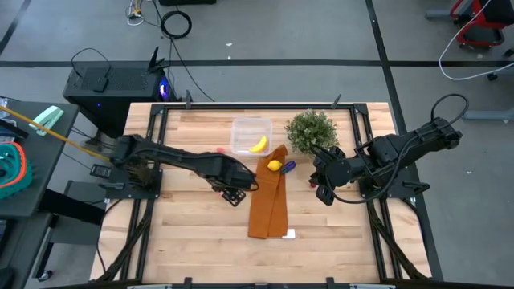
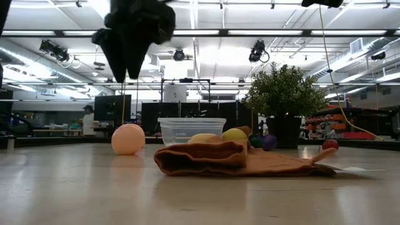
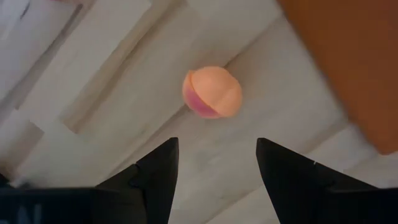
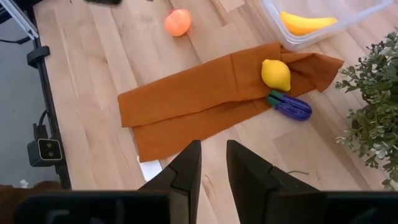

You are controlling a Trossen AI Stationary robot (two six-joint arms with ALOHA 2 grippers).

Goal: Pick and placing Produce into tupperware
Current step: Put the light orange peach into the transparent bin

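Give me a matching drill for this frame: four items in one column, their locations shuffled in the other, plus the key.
Items
1. banana
2. lemon
3. purple piece
4. peach-coloured round fruit

Locations
A. on bare wood, beside the cloth's edge, next to the lemon
B. inside the tupperware
C. on bare wood, ahead of the open left end effector
D. on the orange-brown cloth

Pairs: 1-B, 2-D, 3-A, 4-C
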